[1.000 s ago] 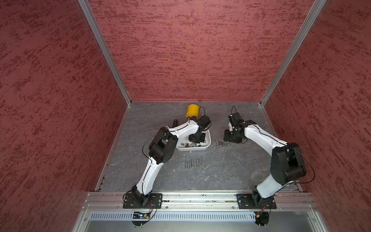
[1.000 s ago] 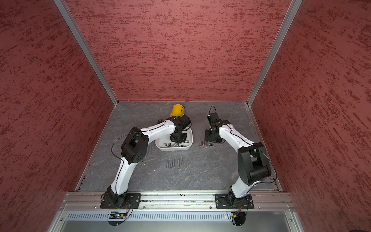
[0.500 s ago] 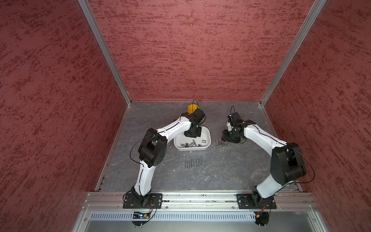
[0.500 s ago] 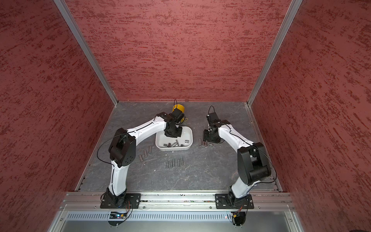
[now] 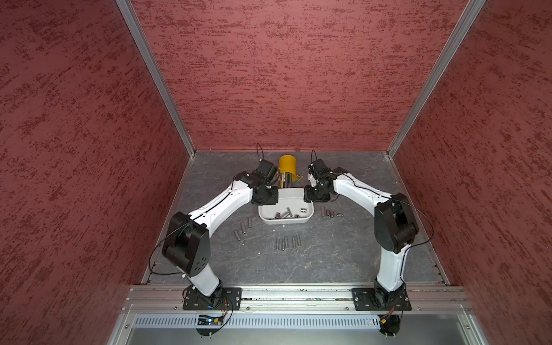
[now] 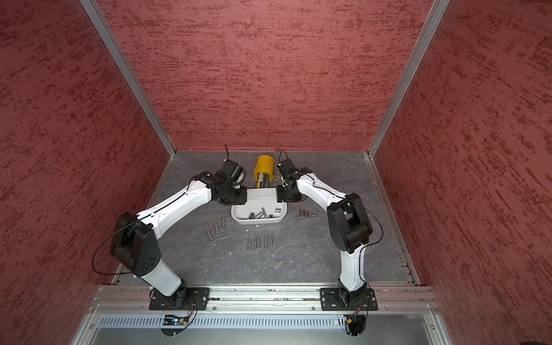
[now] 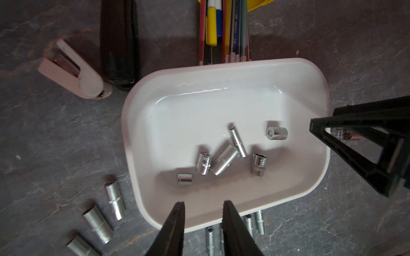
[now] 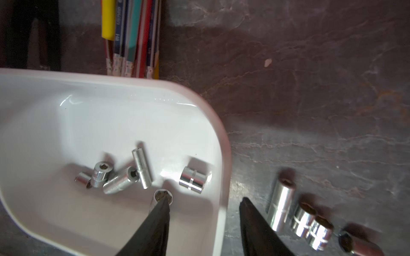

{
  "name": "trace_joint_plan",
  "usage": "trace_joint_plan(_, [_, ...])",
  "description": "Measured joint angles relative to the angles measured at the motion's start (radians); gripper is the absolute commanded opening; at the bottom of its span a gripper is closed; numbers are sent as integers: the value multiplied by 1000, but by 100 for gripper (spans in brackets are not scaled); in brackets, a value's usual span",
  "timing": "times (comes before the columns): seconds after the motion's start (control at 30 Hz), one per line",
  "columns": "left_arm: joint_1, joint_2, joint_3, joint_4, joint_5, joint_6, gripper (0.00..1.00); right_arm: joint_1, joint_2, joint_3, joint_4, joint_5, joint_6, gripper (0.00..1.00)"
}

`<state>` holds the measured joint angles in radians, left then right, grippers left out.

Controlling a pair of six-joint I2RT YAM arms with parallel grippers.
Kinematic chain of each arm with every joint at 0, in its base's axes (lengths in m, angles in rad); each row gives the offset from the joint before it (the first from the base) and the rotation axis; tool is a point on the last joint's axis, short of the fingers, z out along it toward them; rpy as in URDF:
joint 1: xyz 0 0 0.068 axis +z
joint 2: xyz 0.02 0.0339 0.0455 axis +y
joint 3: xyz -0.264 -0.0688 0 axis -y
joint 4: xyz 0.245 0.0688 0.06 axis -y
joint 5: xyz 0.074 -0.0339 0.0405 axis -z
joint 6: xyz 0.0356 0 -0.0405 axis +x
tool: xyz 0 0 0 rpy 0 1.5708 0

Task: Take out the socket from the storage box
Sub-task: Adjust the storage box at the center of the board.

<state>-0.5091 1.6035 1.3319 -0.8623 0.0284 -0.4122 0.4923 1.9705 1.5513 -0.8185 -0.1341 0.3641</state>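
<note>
On a dark stone-patterned mat (image 7: 55,137), a glossy white plastic box (image 7: 221,106) with rounded corners holds six shiny steel sockets (image 7: 224,159), loose sockets (image 7: 114,202) lying outside, pencils (image 7: 233,33) and a yellow cup (image 5: 287,165) beyond it, while the left gripper (image 7: 203,206) and right gripper (image 8: 203,200) hang open and empty over its rim.

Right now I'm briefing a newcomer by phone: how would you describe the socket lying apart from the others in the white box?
Find the white storage box on the robot's side of the yellow pen cup. Inside, the other sockets lie clustered; this socket lies alone toward the end nearest the right arm. It is short and stubby, with a groove round its middle.
</note>
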Motion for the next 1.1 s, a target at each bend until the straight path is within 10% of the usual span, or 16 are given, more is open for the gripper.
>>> trace_joint_plan(0.43, [113, -297, -232, -5, 18, 2, 33, 23, 95, 47, -63, 39, 75, 1])
trace_joint_plan(1.1, [143, -551, -325, -70, 26, 28, 35, 11, 135, 231, -370, -62, 122, 0])
